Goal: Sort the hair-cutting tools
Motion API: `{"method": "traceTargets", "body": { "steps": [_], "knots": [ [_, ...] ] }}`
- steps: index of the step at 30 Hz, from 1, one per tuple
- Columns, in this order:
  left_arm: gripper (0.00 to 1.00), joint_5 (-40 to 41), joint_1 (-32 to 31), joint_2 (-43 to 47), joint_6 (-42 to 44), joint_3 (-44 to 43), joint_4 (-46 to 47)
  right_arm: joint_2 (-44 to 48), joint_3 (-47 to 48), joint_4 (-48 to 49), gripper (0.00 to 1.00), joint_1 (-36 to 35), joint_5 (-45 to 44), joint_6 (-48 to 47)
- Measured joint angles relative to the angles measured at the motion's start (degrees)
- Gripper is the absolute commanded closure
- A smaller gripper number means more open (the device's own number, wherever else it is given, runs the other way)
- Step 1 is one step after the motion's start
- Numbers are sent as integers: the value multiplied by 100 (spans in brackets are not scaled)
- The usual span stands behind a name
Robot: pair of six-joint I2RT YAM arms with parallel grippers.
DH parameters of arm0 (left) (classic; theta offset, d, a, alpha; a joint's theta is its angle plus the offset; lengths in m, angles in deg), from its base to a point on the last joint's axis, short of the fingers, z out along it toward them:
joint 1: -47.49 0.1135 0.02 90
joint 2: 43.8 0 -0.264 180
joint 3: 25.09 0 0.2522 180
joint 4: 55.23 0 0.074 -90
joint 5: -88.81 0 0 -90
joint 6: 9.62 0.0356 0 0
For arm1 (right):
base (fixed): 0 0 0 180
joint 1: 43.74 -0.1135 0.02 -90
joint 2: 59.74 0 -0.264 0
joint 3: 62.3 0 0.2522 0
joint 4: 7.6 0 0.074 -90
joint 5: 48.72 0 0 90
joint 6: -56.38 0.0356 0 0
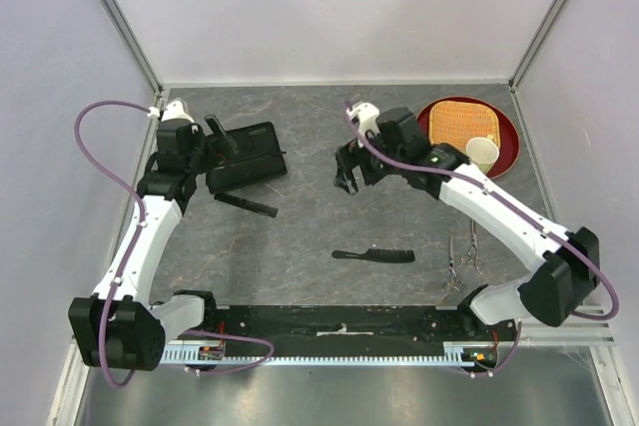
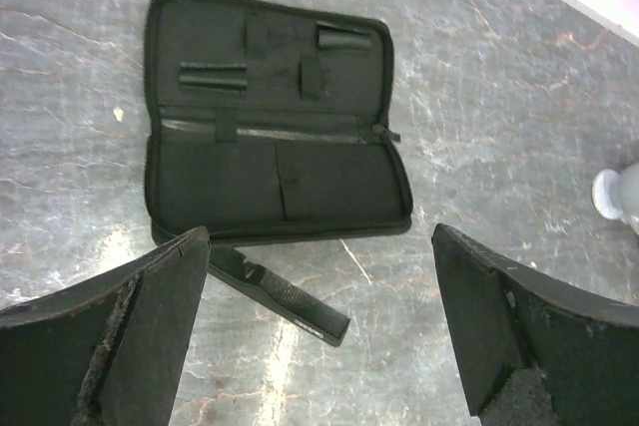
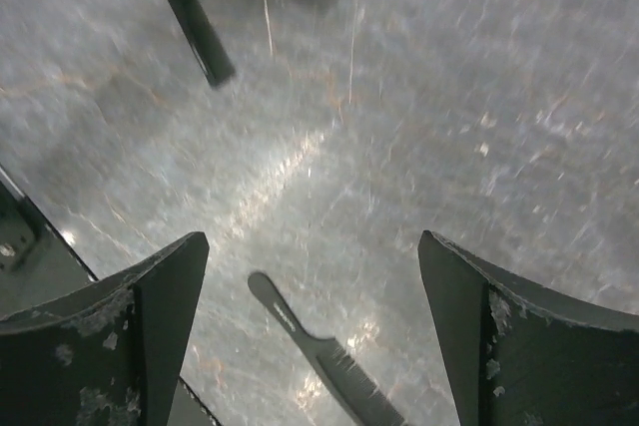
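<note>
Desk [image 1: 319, 137]: grey marbled top, enclosed by pale lilac walls [image 1: 329, 7] with metal corner posts.

Case [image 2: 275, 127]: black, zip-edged, lying open and flat near the far left corner; pockets and loops appear empty.

Straight comb [image 2: 290, 298]: black, slim, just beside the case's near edge, slanted; whether it touches the case cannot be told.

Handled comb [image 3: 329, 356]: black, lying alone in the middle of the desk toward the near edge.

Scissors [image 1: 464, 261]: thin, silver, apparently two pairs close together near the right part of the near edge.

Tray [image 1: 504, 142]: red, round, at the far right corner, carrying a woven mat [image 1: 462, 122] and a pale cup [image 1: 482, 152].

Left gripper [image 2: 319, 246]: jaws spread wide, nothing held, hanging over the case and straight comb.

Right gripper [image 3: 312, 246]: jaws spread wide, nothing held, above bare desk with the handled comb just below in its view.

Step in hand, by judgement: opening approach; no tool looks sorted yet; every tool lies loose on the desk.

Next move calls for: lowering onto a comb, fingers set across its narrow width, tips close to the desk since the piece lies flat and thin.
</note>
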Motion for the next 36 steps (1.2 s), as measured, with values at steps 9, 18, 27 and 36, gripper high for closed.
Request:
{"method": "traceTargets", "body": {
  "steps": [9, 18, 27, 36],
  "knots": [
    [5, -868, 0, 225, 0, 345, 448, -376, -942, -420, 11, -699, -691, 417],
    [6, -1504, 0, 201, 2, 437, 752, -807, -1580, -590, 21, -1480, -391, -378],
    [6, -1513, 0, 201, 4, 492, 756, -1613, -1578, -544, 36, -1670, -564, -822],
    [6, -1513, 0, 201, 26, 492, 756, -1906, -1443, -481, 50, -1810, -907, -962]
  ]
}}
